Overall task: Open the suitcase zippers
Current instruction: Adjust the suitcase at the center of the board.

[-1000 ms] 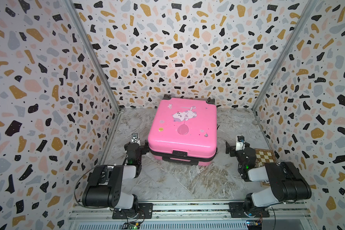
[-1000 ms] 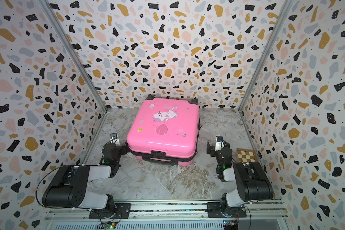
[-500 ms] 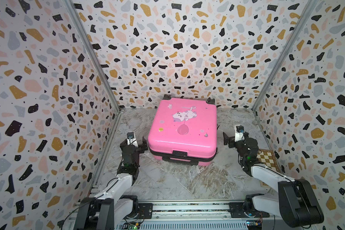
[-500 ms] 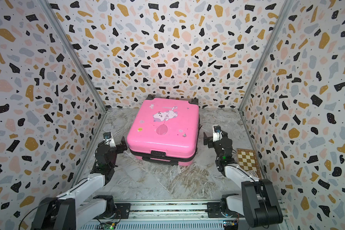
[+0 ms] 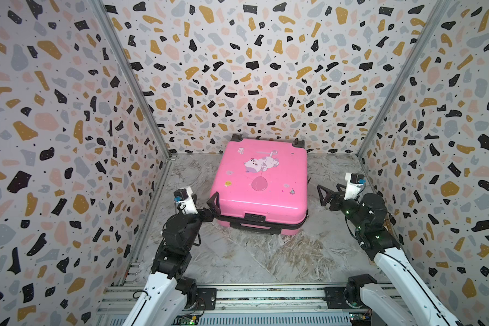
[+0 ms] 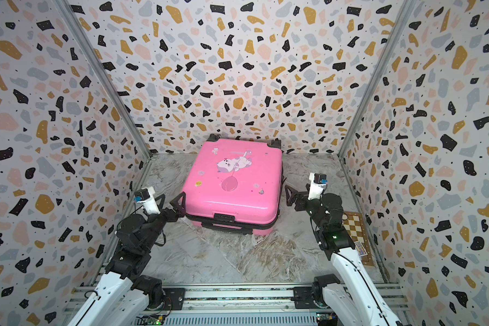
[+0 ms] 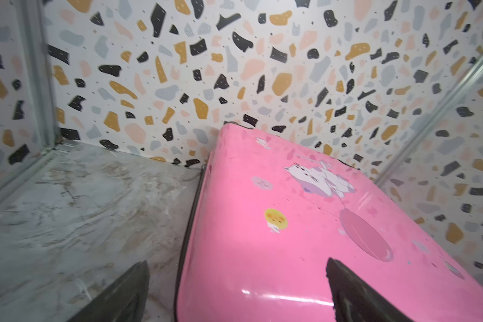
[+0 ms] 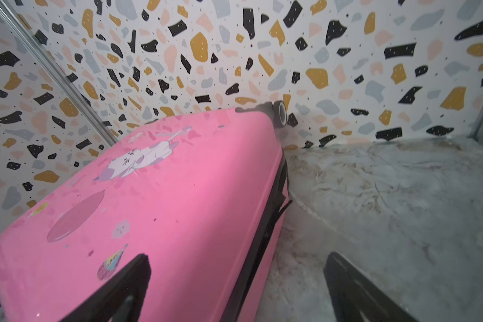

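**While both tools stand open, the suitcase lies shut at the back of the tabletop**

Lying flat with its cat-and-balloon print facing up, the pink suitcase (image 5: pixel 261 183) rests on the marbled tabletop (image 5: pixel 251 254), its far end close to the back wall (image 5: pixel 251 84). Two black wheels (image 5: pixel 299 142) point toward that wall, and the black handle (image 5: pixel 254 218) faces the robot. The zippers (image 8: pixel 273 200) show as a black band around the seam between the two pink halves. The halves meet all the way round in both top views. On the right side, a thin dark strip (image 8: pixel 283 209) sticks out from the band.

The left tool (image 6: pixel 169 201) sits at the near left corner of the suitcase, its jaws spread wide and holding nothing. In the left wrist view one finger (image 7: pixel 354 292) appears over the pink lid and the other over bare tabletop, with the seam between them. Whether a finger touches the shell cannot be told.

The right tool (image 5: pixel 332 194) hangs beside the right side of the suitcase, a little apart from it, with its jaws equally wide and empty. A wooden chessboard (image 6: pixel 356 225) lies flat near the right wall, partly under the right arm.
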Motion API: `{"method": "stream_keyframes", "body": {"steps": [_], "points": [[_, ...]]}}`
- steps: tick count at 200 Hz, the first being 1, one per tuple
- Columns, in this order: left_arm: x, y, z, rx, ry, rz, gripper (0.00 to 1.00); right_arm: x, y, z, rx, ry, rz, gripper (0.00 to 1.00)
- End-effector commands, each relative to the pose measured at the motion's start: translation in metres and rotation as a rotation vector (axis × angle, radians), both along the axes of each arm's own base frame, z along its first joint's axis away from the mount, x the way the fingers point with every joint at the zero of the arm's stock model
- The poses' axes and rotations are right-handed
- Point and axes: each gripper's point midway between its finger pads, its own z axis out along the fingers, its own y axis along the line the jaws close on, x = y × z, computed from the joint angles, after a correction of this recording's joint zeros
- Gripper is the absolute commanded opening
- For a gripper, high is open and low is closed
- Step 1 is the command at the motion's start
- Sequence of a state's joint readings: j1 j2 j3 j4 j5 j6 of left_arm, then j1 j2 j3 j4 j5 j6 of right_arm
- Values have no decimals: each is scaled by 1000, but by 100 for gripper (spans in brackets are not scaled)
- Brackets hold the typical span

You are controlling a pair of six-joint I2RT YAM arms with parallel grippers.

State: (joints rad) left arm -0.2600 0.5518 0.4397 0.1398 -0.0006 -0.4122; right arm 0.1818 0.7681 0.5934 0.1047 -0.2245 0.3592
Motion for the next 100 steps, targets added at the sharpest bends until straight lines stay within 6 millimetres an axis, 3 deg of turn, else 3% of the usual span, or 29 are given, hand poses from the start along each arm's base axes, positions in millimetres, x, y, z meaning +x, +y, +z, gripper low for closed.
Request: {"method": "stream_keyframes", "body": {"steps": [1, 39, 64, 100], "points": [[-13, -17, 0, -45, 5, -105, 99, -26, -5, -36, 69, 150, 14, 100], [-14, -17, -7, -68, 38, -107, 99, -50, 23, -20, 173, 98, 235, 100], [-7, 16, -37, -228, 140, 113, 99, -73, 57, -10, 189, 78, 471, 97], [-15, 2, -18, -235, 44, 4, 99, -101, 100, -20, 139, 57, 625, 93]]}}
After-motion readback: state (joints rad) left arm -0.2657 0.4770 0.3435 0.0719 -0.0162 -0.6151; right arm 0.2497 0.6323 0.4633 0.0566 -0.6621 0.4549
